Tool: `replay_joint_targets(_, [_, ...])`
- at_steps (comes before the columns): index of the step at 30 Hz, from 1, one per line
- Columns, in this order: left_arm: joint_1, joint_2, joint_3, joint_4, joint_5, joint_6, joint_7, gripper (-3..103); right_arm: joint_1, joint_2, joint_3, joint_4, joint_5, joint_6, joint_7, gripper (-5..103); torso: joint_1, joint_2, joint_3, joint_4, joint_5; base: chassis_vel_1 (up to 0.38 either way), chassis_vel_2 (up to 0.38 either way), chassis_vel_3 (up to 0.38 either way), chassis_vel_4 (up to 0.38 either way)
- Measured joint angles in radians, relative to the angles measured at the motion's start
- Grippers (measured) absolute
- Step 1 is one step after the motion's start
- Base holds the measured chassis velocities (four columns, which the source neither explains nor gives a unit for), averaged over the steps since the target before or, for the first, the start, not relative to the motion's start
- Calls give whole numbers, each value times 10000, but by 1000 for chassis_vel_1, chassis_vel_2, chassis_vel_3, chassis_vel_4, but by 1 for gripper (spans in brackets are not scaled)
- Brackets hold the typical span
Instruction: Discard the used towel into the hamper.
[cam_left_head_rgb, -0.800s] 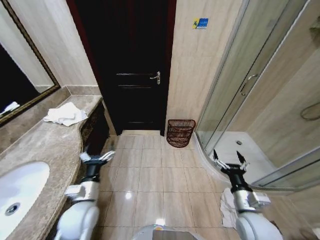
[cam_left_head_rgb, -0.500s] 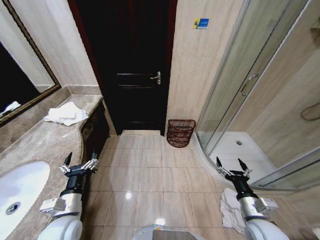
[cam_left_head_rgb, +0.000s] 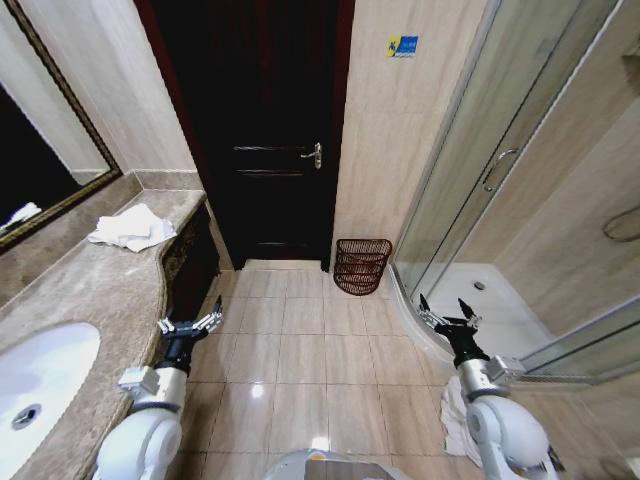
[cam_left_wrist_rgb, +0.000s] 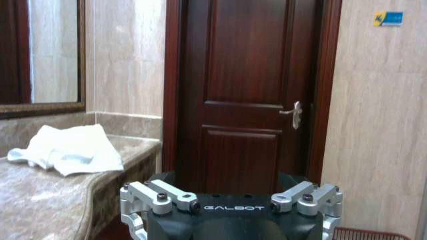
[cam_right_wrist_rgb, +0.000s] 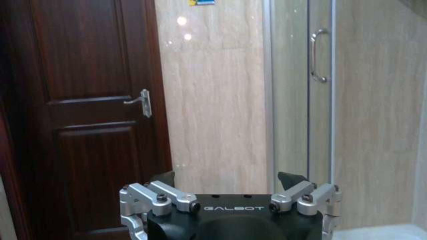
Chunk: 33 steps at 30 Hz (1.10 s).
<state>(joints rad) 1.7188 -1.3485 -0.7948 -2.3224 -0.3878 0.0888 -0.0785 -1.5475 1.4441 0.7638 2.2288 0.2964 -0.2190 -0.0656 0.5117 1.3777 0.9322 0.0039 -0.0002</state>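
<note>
The used towel lies crumpled on the desk, ahead of the left tool, the nearer one, fingers spread and empty; right tool likewise spread; hamper stands on the floor beside the door.

Two towels, perhaps; one hamper, one sink.

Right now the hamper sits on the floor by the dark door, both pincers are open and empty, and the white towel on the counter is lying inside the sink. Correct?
Not quite. The towel lies on the bare counter up near the mirror corner, well clear of the sink, as the head view shows. The rest holds: the hamper stands on the floor beside the door, and the left pincer and right pincer are open and empty.
</note>
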Motion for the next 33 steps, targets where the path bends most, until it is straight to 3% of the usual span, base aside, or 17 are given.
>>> replay_joint_targets(4, [-107, 43, 40, 106, 2, -379, 149, 100, 64, 15, -44, 121, -99, -45, 2, 100, -1, 0, -1, 2, 3, 0, 0, 0, 0])
replay_joint_targets(6, [-309, 36, 48, 651, 220, -1255, 575, 100, -42, 1, -46, 215, -125, -38, -30, 100, 0, 0, 0, 0, -1, 0, 0, 0, 0])
replay_joint_targets(7, [-362, -33, 47, 777, 330, -1431, 645, 100, -113, -40, -43, 194, -162, 25, -71, 100, 0, 0, 0, -2, 0, 0, 0, 0, 0])
replay_joint_targets(11, [-362, -500, 40, 906, 1035, -1657, 692, 100, -85, -247, 3, -219, -572, 534, -156, 100, -1, 0, 0, 0, 3, 0, 0, 0, 0])
replay_joint_targets(17, [-327, -736, -81, 707, 1627, -1708, 696, 100, -65, -322, -11, -217, -908, 538, -254, 100, -1, 0, -1, 1, 2, 0, 0, 0, 0])
replay_joint_targets(22, [-273, -528, -163, 316, 1015, -1182, 728, 100, 123, -170, -141, -162, -1069, 310, -382, 100, -1, 0, -1, 0, 4, 0, 0, 0, 0])
replay_joint_targets(33, [-201, -534, -39, 306, 1040, -1127, 917, 100, 187, -65, -152, -261, -1178, 318, -703, 100, -3, 1, -2, 1, 2, -7, 9, 10, -10])
